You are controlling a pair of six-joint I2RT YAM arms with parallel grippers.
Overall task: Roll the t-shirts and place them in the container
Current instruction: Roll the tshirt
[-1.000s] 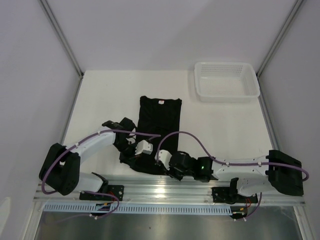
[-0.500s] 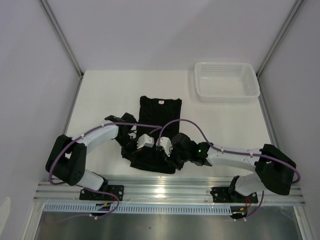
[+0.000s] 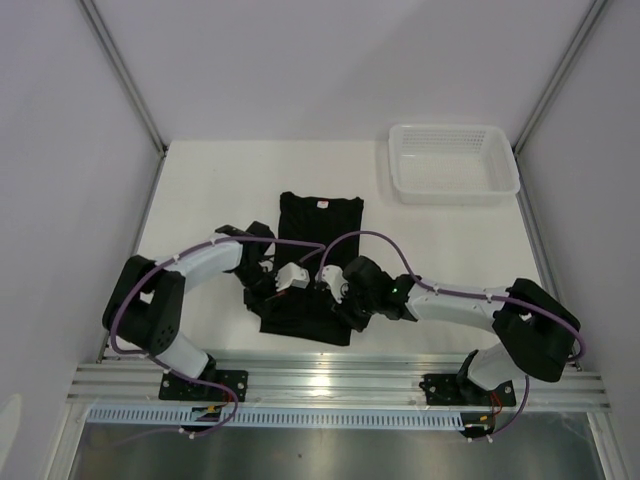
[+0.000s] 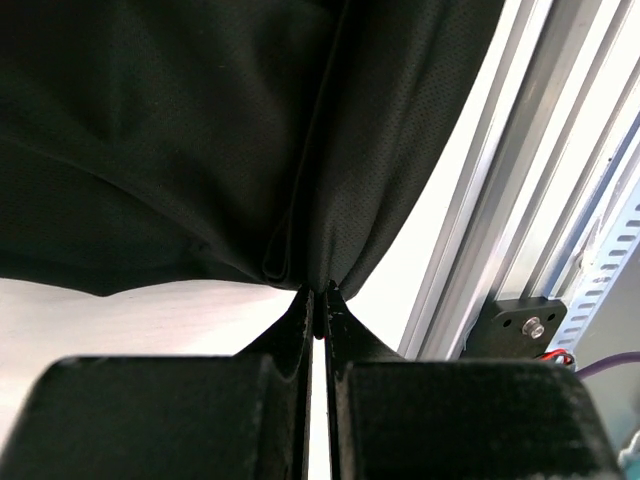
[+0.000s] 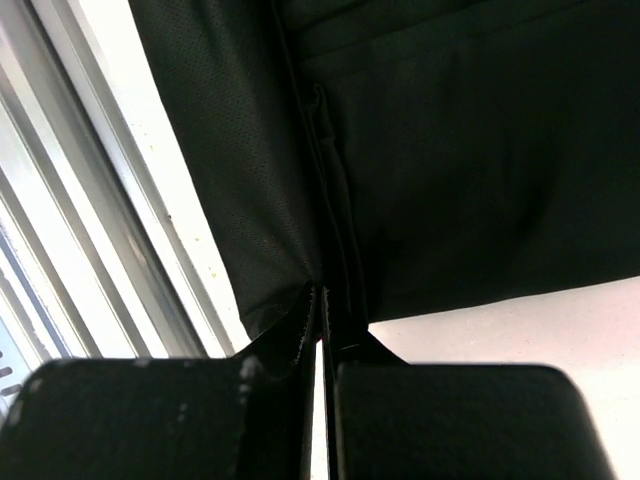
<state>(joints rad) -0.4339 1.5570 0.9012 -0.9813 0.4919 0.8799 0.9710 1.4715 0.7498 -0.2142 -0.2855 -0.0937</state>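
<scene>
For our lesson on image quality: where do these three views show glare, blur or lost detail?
Top external: even light, glare on the metal rail, black t-shirt nearly featureless. Left wrist: left pincer blurred near the lens, fabric weave sharp. Right wrist: right pincer soft and dark, table washed out.

Seen from overhead, the left pincer and right pincer sit close together at lower centre, both clamped on the near end of the black t-shirt, with little room between them. The white basket blocks the upper right. Bare worktop lies open at left, upper centre and centre right. Walls close both sides. A metal rail bounds the bottom edge.
</scene>
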